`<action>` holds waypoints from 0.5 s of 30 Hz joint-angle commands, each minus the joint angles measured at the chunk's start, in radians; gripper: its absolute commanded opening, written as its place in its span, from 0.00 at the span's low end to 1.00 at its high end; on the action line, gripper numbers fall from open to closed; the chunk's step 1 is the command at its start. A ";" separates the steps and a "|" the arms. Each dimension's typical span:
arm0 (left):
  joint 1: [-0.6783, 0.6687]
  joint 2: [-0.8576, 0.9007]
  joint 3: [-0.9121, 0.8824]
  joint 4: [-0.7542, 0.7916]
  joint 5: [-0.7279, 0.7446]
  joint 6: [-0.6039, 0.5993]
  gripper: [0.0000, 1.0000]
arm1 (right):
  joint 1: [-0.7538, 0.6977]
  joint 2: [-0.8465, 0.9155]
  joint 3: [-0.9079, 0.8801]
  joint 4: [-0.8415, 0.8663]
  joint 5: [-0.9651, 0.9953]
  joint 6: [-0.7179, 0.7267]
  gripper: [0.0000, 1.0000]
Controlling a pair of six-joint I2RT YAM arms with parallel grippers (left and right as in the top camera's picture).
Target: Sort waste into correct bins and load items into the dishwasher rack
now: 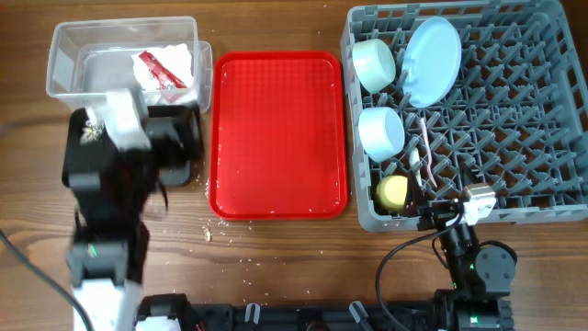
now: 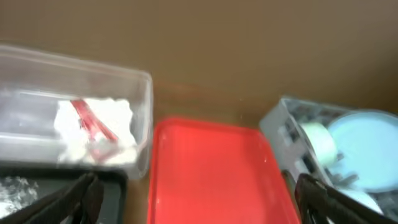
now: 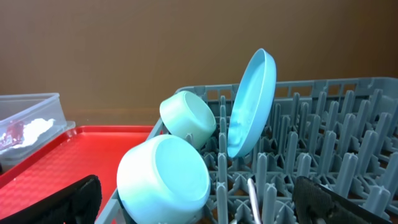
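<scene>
Left hand (image 2: 198,190) and right hand (image 3: 196,190) hanging spread and empty, job looking nearly done

Left hand is hovering over the black tray (image 2: 115,178), where pale food scraps (image 2: 15,186) are lying. Beside it, the clear tub (image 1: 64,55) is holding the white napkin (image 1: 175,55) and red wrapper (image 1: 156,69). Right hand is waiting at the near edge of the grey dishwasher rack (image 1: 542,184), which is carrying the green bowl (image 1: 374,62), blue plate (image 1: 432,57), blue bowl (image 1: 381,131), yellow cup (image 1: 393,191) and white cutlery (image 1: 424,158). Red serving tray (image 1: 278,133) is sitting bare between bins and rack. A few crumbs (image 1: 209,233) are lying on the counter (image 1: 303,267); by my judgement, only those are remaining.
</scene>
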 commanded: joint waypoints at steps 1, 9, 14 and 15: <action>-0.003 -0.233 -0.260 0.161 0.044 0.009 1.00 | -0.006 -0.002 -0.001 0.003 -0.013 -0.006 1.00; -0.003 -0.715 -0.626 0.254 0.006 0.028 1.00 | -0.006 -0.002 -0.001 0.003 -0.013 -0.007 1.00; -0.002 -0.779 -0.677 0.135 0.006 0.027 1.00 | -0.006 -0.002 -0.001 0.003 -0.013 -0.006 1.00; -0.001 -0.779 -0.677 0.114 0.007 0.026 1.00 | -0.006 -0.002 -0.001 0.003 -0.013 -0.007 1.00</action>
